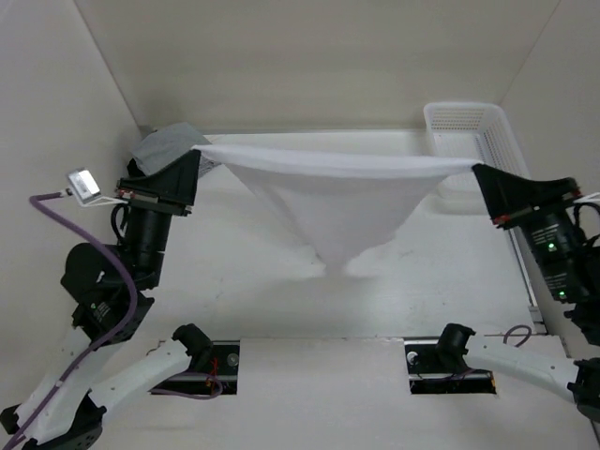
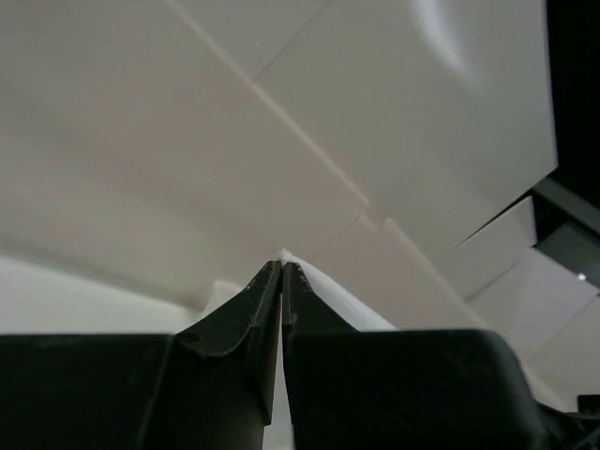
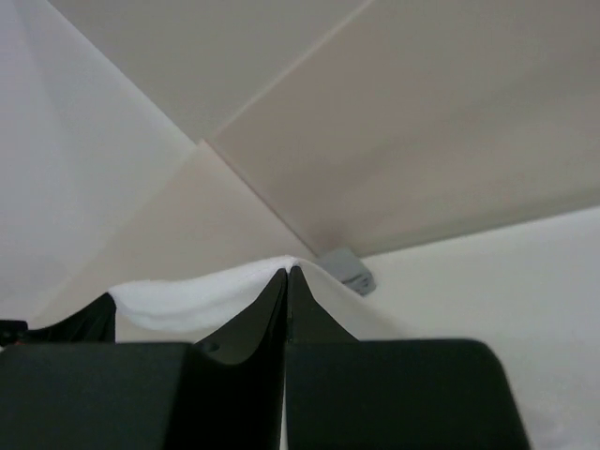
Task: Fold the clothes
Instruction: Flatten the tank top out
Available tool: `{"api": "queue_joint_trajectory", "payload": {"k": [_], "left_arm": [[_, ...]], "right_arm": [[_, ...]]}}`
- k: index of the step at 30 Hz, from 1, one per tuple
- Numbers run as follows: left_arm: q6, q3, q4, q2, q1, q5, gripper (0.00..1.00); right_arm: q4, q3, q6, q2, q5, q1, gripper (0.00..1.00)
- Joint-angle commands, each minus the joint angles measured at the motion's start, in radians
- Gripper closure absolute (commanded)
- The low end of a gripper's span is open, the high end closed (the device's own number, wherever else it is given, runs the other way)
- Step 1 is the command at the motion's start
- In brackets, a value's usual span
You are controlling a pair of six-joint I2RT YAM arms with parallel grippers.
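Top external view shows the pale table (image 1: 234, 281) filling the middle of the frame; above it the white garment (image 1: 342, 202) is stretched across the upper centre, its top edge pulled almost straight from upper left to upper right; the rest sags in a funnel whose tip hangs just below centre, and whether it touches the table I cannot tell. The white lattice basket (image 1: 487, 127) stands at the upper right, behind the garment's right corner; the grey cloth bundle (image 1: 164, 145) lies at the upper left, behind the left corner. The left gripper (image 1: 199, 150), upper left, has its jaws pinched tight on the garment's left corner; the right gripper (image 1: 475, 169), at the right edge, is likewise clamped on the right corner, with fabric spilling from its closed tips in the right wrist view.
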Motion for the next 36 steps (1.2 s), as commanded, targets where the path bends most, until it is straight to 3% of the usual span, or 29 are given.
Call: {"api": "queue_joint_trajectory", "payload": {"k": [1, 7, 9, 12, 15, 18, 22, 25, 29, 36], "left_arm": [[0.099, 0.108, 0.085, 0.06, -0.035, -0.034, 0.98], [0.2, 0.227, 0.114, 0.123, -0.048, -0.045, 0.98], [0.249, 0.238, 0.134, 0.15, -0.039, -0.048, 0.97], [0.305, 0.231, 0.158, 0.213, -0.009, -0.092, 0.97], [0.296, 0.163, 0.187, 0.282, 0.064, -0.1, 0.96], [0.196, 0.061, 0.23, 0.327, 0.158, -0.053, 0.97], [0.041, 0.039, 0.24, 0.484, 0.36, 0.094, 0.97], [-0.075, 0.161, 0.194, 0.662, 0.497, 0.231, 0.97], [-0.115, 0.425, 0.097, 0.827, 0.56, 0.329, 0.98], [-0.056, 0.675, 0.028, 0.798, 0.597, 0.34, 0.97]], "right_arm": [[-0.061, 0.154, -0.192, 0.113, 0.126, 0.066, 1.0], [-0.038, 0.343, -0.3, 0.249, 0.129, 0.103, 0.99], [-0.032, 0.363, -0.306, 0.289, 0.098, 0.065, 0.99], [-0.017, 0.362, -0.282, 0.356, -0.026, -0.088, 0.99], [0.004, 0.305, -0.175, 0.435, -0.261, -0.312, 0.99], [0.078, 0.233, -0.06, 0.528, -0.48, -0.505, 1.0], [0.152, 0.26, 0.01, 0.694, -0.61, -0.624, 1.0], [0.141, 0.406, 0.028, 0.859, -0.649, -0.67, 1.0], [0.054, 0.663, 0.033, 1.005, -0.657, -0.695, 1.0], [-0.055, 0.963, 0.019, 1.035, -0.666, -0.692, 1.0]]}}
